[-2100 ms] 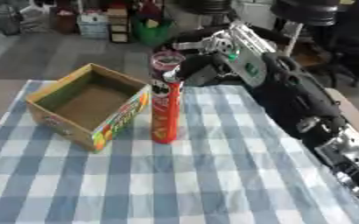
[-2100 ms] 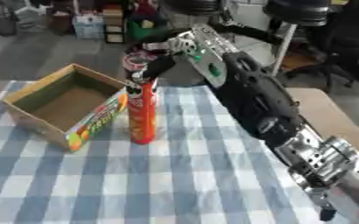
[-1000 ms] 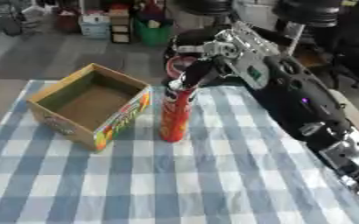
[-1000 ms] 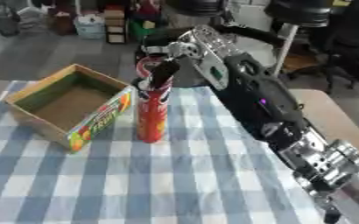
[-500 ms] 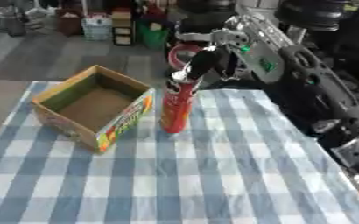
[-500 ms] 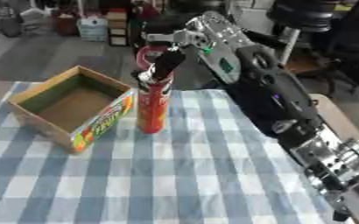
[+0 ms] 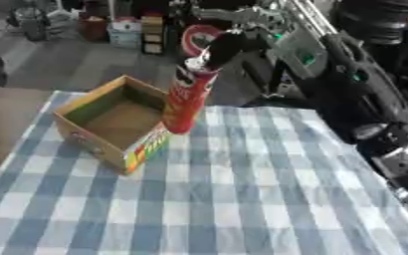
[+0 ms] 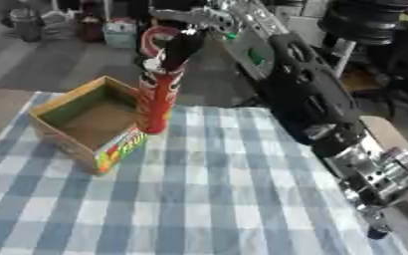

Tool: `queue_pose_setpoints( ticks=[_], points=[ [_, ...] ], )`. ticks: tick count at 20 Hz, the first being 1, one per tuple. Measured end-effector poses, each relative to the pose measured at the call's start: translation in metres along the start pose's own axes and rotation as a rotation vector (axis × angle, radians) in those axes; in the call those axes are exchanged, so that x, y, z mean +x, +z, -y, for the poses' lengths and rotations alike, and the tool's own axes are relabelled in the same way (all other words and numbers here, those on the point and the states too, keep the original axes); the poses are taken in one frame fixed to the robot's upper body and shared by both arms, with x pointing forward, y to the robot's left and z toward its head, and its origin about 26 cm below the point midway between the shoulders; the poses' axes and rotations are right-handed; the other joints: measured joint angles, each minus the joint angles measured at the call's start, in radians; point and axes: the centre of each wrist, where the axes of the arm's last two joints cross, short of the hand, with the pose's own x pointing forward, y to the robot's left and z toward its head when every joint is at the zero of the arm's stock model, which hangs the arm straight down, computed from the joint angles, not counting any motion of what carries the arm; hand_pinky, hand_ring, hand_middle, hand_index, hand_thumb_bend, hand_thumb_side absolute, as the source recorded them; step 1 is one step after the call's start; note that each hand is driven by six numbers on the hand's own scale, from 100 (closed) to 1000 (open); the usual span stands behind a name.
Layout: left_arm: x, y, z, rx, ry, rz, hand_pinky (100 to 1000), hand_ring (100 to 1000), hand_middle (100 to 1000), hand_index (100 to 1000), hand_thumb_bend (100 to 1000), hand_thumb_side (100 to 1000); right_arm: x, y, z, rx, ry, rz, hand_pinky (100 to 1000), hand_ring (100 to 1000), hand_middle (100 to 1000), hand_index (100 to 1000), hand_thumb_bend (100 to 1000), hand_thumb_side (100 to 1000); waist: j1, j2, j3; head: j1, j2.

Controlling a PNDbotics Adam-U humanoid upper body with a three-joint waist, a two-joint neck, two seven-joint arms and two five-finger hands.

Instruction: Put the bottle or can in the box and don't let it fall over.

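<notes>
Your right hand (image 7: 229, 42) grips the top of the tall red can (image 7: 186, 96), tilted, its base by the open cardboard box's (image 7: 112, 119) three o'clock wall. Nothing lies inside that box on the checked cloth (image 7: 234, 199).

a lab or workshop room: a table under a blue-and-white checked cloth (image 7: 242, 199) stands on a grey floor (image 7: 77, 64), with stacked boxes and containers (image 7: 138, 32) along the far wall and black office chairs (image 8: 373, 25) behind the robot's arm.
</notes>
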Motion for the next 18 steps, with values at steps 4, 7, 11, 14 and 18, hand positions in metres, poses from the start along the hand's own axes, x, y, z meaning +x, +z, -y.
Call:
queue_pose_setpoints(
  ticks=[4,7,11,14,18],
  points=[
    [0.002,-0.004,0.003,-0.018,0.013,0.012,702,547,543,662,100,715,0.003,-0.002,0.002,-0.079,-0.006,-0.008,100,363,466,615,129,525,-0.008,0.008,0.029,-0.024,-0.01],
    [0.003,-0.008,0.007,-0.029,0.026,0.025,702,547,543,662,100,714,0.007,-0.006,0.0,-0.123,-0.014,-0.006,100,361,461,611,124,521,-0.012,0.017,0.055,-0.044,-0.021],
    [0.005,-0.012,0.011,-0.041,0.043,0.041,702,547,543,662,100,714,0.011,-0.012,-0.007,-0.15,-0.014,-0.007,100,372,464,614,122,511,-0.023,0.028,0.079,-0.069,-0.036],
    [0.006,-0.014,0.012,-0.048,0.047,0.045,702,547,543,663,100,714,0.011,-0.017,-0.017,-0.155,-0.009,-0.021,100,380,468,622,135,476,-0.024,0.032,0.085,-0.08,-0.044],
    [0.008,-0.015,0.013,-0.054,0.052,0.053,701,547,542,662,100,714,0.01,-0.022,-0.03,-0.18,0.02,-0.052,100,397,476,640,157,442,-0.028,0.037,0.092,-0.089,-0.052]
  ],
)
